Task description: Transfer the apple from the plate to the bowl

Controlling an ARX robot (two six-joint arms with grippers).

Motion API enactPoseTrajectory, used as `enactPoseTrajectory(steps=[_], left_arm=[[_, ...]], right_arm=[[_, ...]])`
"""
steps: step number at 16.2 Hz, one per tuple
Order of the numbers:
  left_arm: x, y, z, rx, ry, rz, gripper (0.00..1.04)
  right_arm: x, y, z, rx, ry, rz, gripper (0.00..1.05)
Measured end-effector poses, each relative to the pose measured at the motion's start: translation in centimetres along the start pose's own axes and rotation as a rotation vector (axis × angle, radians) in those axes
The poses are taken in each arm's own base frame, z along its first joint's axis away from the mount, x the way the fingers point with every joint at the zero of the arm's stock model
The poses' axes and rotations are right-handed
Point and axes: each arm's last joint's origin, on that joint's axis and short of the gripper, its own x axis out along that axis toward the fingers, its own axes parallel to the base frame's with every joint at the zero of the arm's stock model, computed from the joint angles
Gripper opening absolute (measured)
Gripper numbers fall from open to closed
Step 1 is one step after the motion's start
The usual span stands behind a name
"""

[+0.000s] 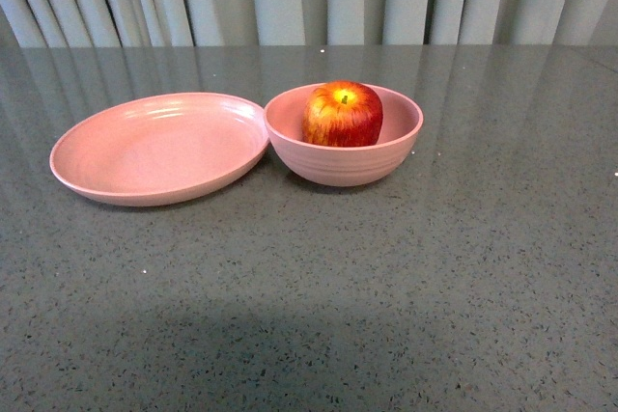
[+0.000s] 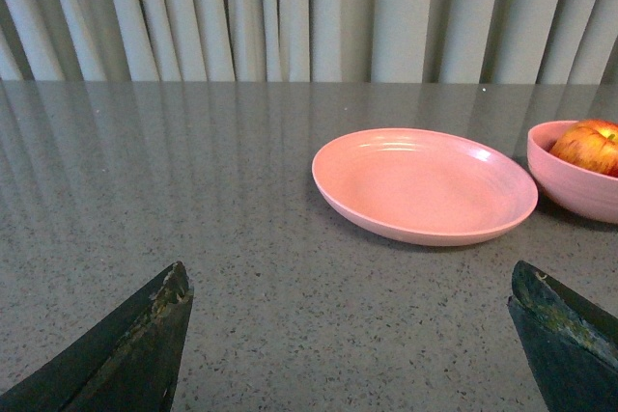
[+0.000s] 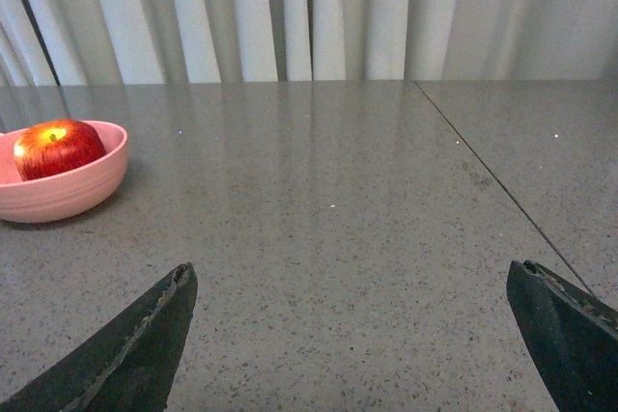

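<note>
Already round red yellow-streaked apple (image 1: 343, 114) sits upright in deep ridged matte pink bowl (image 1: 344, 165); wide shallow pink plate (image 1: 145, 156) bare, touching bowl's 9 o'clock. Left gripper (image 2: 348, 335) and right gripper (image 3: 352, 335) spread wide, holding nothing, well apart from dishes; task looks done.

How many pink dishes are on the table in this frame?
2. The shallow plate sits empty on the left; the deeper bowl is right beside it, holding the apple. Nothing appears hidden.

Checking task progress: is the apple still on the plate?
No, the apple sits inside the bowl; the plate beside it holds nothing.
</note>
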Motion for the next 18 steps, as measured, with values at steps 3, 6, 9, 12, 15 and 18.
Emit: enactPoseTrajectory(steps=[3,6,9,12,15,18], left_arm=[[0.0,0.0,0.0,0.0,0.0,0.0,0.98],[0.0,0.0,0.0,0.0,0.0,0.0,0.98],[0.0,0.0,0.0,0.0,0.0,0.0,0.98],[0.0,0.0,0.0,0.0,0.0,0.0,0.98],[0.0,0.0,0.0,0.0,0.0,0.0,0.98],[0.0,0.0,0.0,0.0,0.0,0.0,0.98]], right_arm=[[0.0,0.0,0.0,0.0,0.0,0.0,0.98],[0.0,0.0,0.0,0.0,0.0,0.0,0.98],[0.0,0.0,0.0,0.0,0.0,0.0,0.98],[0.0,0.0,0.0,0.0,0.0,0.0,0.98],[0.0,0.0,0.0,0.0,0.0,0.0,0.98],[0.0,0.0,0.0,0.0,0.0,0.0,0.98]])
